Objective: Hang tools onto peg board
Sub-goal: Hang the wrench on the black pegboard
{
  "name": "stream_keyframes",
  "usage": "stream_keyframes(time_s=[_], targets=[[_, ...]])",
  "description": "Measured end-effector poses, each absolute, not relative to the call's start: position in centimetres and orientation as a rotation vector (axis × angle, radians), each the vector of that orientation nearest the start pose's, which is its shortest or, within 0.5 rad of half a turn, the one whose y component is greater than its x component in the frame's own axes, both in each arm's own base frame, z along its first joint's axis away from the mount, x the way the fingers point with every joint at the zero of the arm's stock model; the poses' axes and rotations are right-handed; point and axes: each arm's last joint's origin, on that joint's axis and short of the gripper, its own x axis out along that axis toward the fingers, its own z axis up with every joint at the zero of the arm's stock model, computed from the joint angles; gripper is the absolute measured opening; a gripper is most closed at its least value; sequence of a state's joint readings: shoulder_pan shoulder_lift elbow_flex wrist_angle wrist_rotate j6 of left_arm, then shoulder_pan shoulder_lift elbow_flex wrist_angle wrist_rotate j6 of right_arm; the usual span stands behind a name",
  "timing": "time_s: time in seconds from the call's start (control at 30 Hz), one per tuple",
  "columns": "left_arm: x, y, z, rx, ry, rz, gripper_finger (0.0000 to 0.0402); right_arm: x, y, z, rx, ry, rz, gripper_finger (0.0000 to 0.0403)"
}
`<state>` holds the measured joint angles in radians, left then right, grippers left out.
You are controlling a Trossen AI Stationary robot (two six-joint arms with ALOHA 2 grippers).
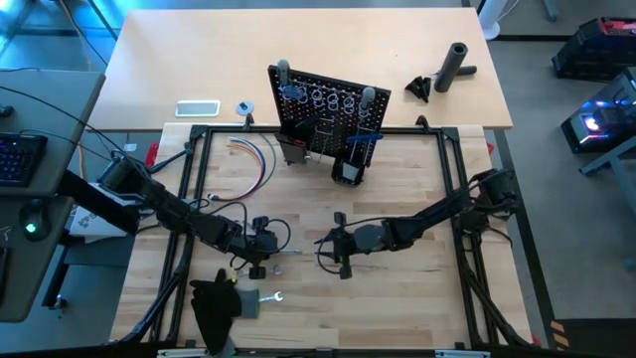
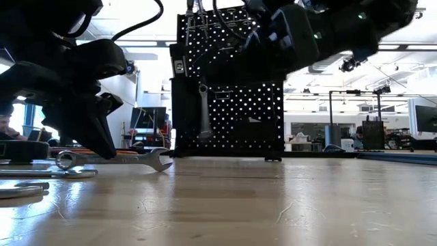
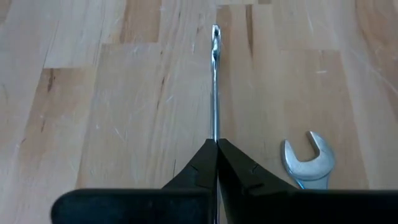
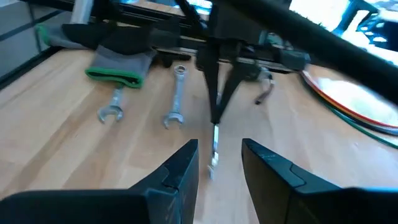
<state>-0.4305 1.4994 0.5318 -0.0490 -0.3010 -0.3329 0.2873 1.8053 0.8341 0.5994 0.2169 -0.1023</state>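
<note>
Slim silver wrench (image 3: 215,87) low over the table (image 1: 397,298), one end clamped in left pincer (image 3: 216,147), right pincer (image 4: 217,163) just beside its free end, fingers apart, two more wrenches (image 4: 176,96) lying near grey-green cloth (image 4: 121,65), peg board (image 1: 323,114) upright at far edge.

I find no readable text, label, brand, number or sign in any view. The peg board (image 1: 323,109) and the wrenches (image 4: 176,96) carry no markings I can make out.
</note>
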Motion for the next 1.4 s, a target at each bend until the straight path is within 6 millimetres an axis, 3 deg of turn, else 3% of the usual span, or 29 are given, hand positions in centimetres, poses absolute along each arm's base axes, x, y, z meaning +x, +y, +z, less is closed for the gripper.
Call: stream_keyframes(time_s=[0.1, 0.33, 0.53, 0.93, 1.23, 1.4], targets=[[22.1, -9.2, 11.8, 0.06, 0.952, 0.041, 0.0001, 36.5, 9.9, 15.6, -0.195, 0.391, 0.118, 0.0117], [22.1, -9.2, 11.8, 0.059, 0.95, 0.04, 0.0001, 41.5, 10.4, 13.6, -0.249, 0.66, 0.095, 0.0117], [22.1, -9.2, 11.8, 0.062, 0.95, 0.038, 0.0001, 43.7, 9.7, 13.0, -0.22, 0.729, 0.063, 0.0117], [22.2, -9.3, 11.8, 0.072, 0.938, 0.028, 0.0001, 44.8, 8.8, 10.3, -0.131, 0.779, 0.08, 0.0114], [22.2, -9.3, 11.8, 0.071, 0.937, 0.025, 0.0001, 44.9, 8.6, 10.3, -0.152, 0.761, 0.066, 0.0021], [22.3, -9.3, 11.8, 0.069, 0.936, 0.022, 0.0001, 44.9, 8.5, 10.3, -0.14, 0.763, 0.066, 0.0016]])
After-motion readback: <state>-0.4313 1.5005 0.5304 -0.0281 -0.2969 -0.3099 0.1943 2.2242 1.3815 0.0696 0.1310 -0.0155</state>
